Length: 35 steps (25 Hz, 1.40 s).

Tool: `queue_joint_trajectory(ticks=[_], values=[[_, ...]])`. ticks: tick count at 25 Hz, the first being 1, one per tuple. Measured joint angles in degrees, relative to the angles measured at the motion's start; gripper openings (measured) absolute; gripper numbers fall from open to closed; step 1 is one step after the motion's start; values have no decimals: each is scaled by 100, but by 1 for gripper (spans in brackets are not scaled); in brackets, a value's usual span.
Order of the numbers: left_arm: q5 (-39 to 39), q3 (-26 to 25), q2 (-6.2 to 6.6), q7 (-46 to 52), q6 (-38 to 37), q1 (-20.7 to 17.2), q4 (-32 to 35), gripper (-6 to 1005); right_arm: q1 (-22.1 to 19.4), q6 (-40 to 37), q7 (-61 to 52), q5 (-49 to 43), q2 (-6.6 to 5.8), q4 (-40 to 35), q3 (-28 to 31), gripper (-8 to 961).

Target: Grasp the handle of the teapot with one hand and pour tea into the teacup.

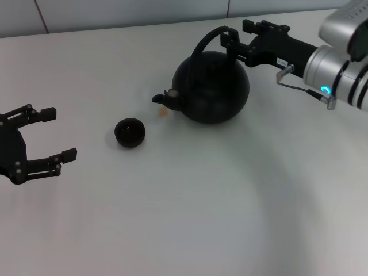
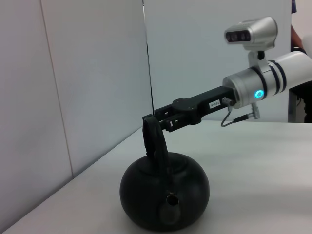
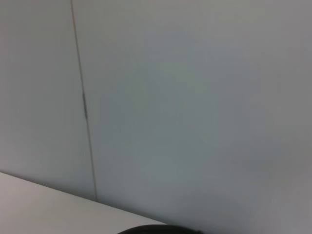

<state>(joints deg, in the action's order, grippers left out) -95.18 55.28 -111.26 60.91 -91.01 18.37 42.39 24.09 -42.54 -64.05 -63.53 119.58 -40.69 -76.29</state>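
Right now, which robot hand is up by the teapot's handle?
The right gripper, reaching the handle atop the teapot. The left gripper sits open, far off beyond the teacup.

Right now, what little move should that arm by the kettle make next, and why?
Probably close the right gripper on the handle and lift. Its fingers already sit at the hoop's top, while the teapot still rests on the table, spout facing the teacup. The left gripper waits aside, open.

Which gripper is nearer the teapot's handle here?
The right. The right gripper is at the handle over the teapot, fingers either side of it. The left gripper sits open far off, beyond the teacup.
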Motion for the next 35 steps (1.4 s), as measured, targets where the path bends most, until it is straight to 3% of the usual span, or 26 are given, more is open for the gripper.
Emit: queue_joint_trajectory(ticks=[11,14,16,27,35], values=[[10,0,-28,6,-32,0,121,863,-510,-824,27,-4,3,-402,46,631],[29,-6,-43,21,-155,0,137,863,-530,-1400,42,-86,-14,-436,47,631],[37,-236,-76,55,-425,-2,146,863,-541,-2410,347,-410,-36,-450,85,631],[44,-546,-144,29,-981,-107,147,863,-761,-4182,856,-914,-56,-472,128,630],[44,-569,-175,20,-1298,-196,144,863,-909,-4601,799,-1208,-46,-432,221,631]])
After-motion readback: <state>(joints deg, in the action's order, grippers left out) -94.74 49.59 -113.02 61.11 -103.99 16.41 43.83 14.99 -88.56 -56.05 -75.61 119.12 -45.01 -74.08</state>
